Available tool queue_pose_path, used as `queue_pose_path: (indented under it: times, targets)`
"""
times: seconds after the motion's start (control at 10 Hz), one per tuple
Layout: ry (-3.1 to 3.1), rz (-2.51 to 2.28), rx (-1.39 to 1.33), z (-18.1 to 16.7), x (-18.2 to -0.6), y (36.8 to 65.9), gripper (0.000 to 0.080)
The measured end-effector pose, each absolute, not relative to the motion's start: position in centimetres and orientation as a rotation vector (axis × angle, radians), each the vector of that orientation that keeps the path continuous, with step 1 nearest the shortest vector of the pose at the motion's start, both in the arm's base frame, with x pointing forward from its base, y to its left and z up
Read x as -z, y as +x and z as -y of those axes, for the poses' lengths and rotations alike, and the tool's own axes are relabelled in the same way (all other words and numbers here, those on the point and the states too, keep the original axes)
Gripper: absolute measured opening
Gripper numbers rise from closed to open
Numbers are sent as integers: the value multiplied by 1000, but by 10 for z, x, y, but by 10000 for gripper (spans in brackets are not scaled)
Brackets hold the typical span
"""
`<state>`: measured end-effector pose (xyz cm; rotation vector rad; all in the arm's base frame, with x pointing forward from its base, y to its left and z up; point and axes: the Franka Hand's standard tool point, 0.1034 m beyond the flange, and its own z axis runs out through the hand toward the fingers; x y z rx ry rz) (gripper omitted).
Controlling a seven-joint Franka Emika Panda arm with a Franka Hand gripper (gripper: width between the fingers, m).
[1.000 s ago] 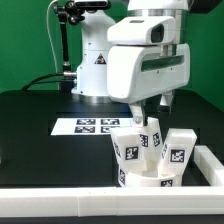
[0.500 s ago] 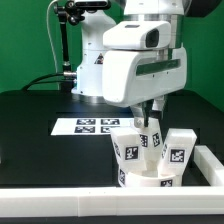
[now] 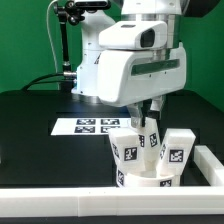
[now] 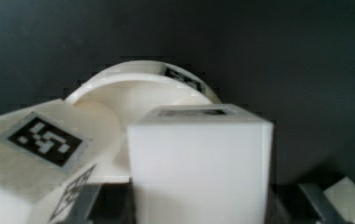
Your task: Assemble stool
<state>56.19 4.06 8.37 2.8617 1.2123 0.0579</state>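
1. The arm (image 3: 140,62) hangs over the black desk (image 3: 40,135), its claw (image 3: 146,115) lowered onto the stool parts near the desk's front corner on the exterior view's right
2. The seat (image 3: 145,179) stands on the desk with tagged legs standing on it: one leg (image 3: 129,148) toward the exterior view's left, another leg (image 3: 177,148) toward its right, and a middle leg (image 3: 151,134) between them
3. The claw's fingers (image 3: 141,113) reach down to the top of the middle leg and grip it, standing partly open around it
4. The wrist view shows a white block (image 4: 195,160) very close, with a rounded white part behind it
5. The marker board (image 3: 88,126) lies flat on the desk behind the stool
6. A white rail (image 3: 70,195) runs along the desk's front edge, touching or just beside the seat
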Motion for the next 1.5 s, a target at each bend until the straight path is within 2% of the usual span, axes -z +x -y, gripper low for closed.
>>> queue_pose_path:
  times: [0.4,1.5]
  targets:
    - [2960,-954,-62,-40,-84,562,335]
    - [3067,713,-78,-47,-84,562,336]
